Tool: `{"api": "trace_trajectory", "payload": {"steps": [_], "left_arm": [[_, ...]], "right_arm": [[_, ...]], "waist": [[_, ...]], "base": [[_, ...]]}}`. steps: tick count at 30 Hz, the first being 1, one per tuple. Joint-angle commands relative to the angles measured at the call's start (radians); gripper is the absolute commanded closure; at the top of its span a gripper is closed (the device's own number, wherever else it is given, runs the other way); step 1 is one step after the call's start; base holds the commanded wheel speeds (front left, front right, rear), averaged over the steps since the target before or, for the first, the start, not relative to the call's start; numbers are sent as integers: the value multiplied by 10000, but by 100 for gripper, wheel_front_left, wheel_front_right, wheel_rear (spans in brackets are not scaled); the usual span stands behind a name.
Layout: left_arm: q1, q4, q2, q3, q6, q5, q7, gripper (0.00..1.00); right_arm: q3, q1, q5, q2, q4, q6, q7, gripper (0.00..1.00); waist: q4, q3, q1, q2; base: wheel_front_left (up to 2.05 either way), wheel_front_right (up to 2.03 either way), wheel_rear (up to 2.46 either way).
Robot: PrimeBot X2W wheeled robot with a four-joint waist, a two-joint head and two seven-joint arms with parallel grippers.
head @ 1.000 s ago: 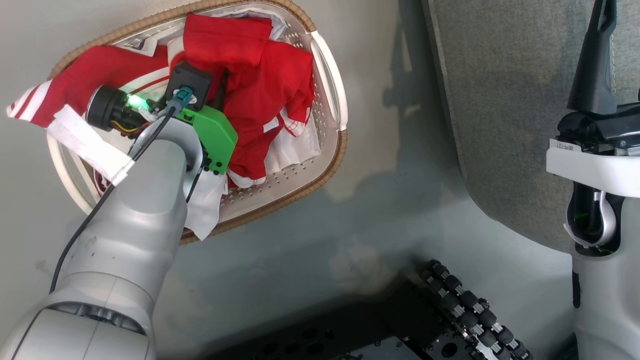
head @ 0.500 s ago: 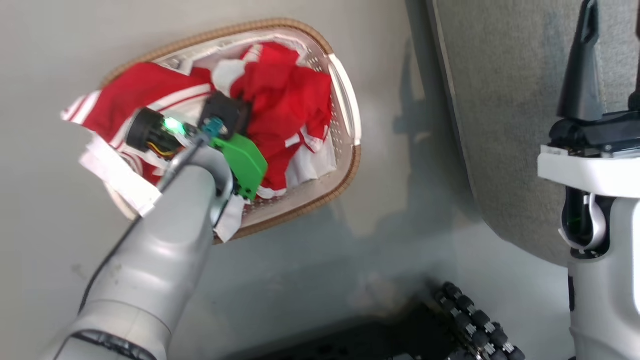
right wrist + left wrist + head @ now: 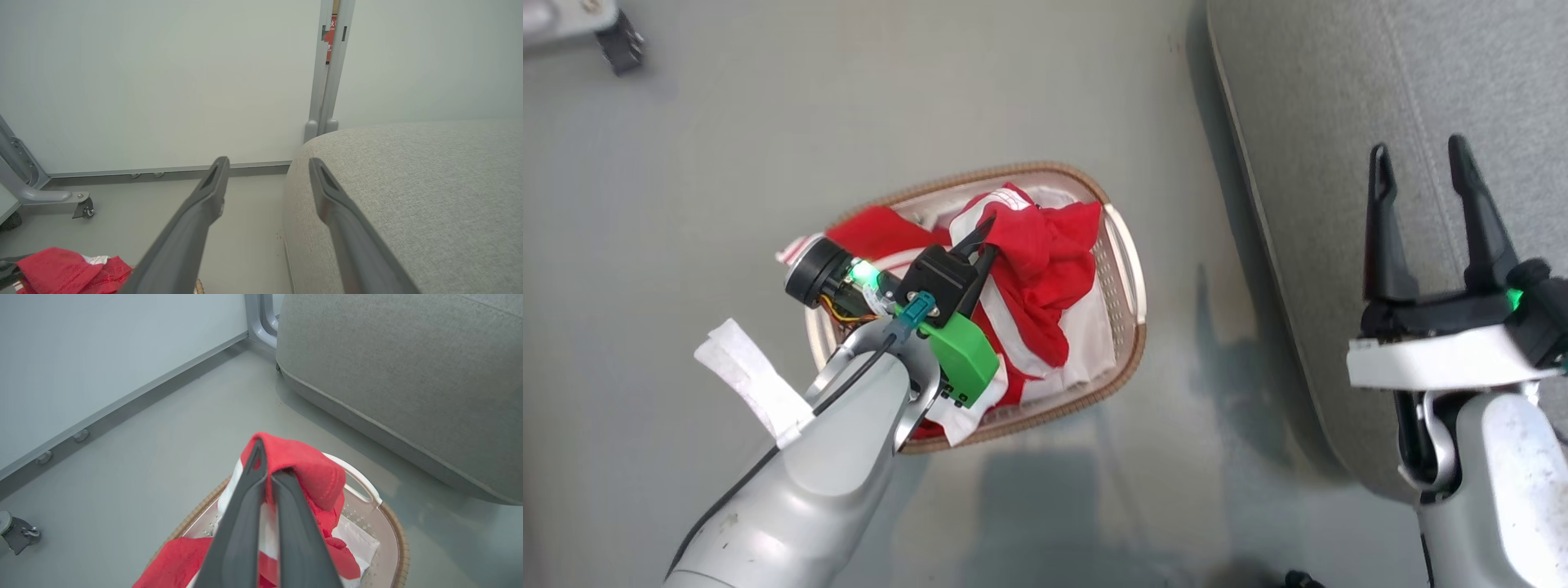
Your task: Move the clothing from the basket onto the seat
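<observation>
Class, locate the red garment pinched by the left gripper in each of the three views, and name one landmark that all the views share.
Head view: the red garment bunches at centre, over the basket, pinched by the left gripper.
Left wrist view: lower centre, at that gripper's tip.
Right wrist view: bottom left corner.
Shared landmark: the grey seat, on the right in every view.

Bright, even, diffuse light keeps all three views sharp, casting only soft grey shadows on the floor (image 3: 686,204) below the basket (image 3: 1131,359) at lower centre and along the edge of the seat (image 3: 1339,98) at right.
</observation>
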Motion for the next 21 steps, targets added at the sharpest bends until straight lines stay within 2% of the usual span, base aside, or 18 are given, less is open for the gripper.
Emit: {"api": "trace_trajectory", "payload": {"steps": [1,9,12,16,21], "left_arm": [[252,-275,170,-152,-27,-100,-11,100],[-474,-1978,1355,-980,-26,-352,88,100],[-809,-2621,1762,-1154,-26,-578,514,100],[-1490,-3445,2294,-1001,-25,-840,1082,100],[-2014,-4097,2624,-620,21,-1102,1483,100]], "right_arm": [[39,332,-85,-45,117,-10,-25,0],[215,1210,-135,-47,636,-10,-25,0],[287,1359,-55,-45,746,-10,-25,0],[504,1442,-51,-42,834,-10,-25,0],[1063,1388,-151,-39,882,-10,-25,0]], "waist": [[811,-2110,0,0],[899,-3807,0,0],[855,-4246,0,0],[800,-4639,0,0],[715,-4950,0,0]], "base": [[0,0,0],[0,0,0],[0,0,0],[0,0,0],[0,0,0]]}}
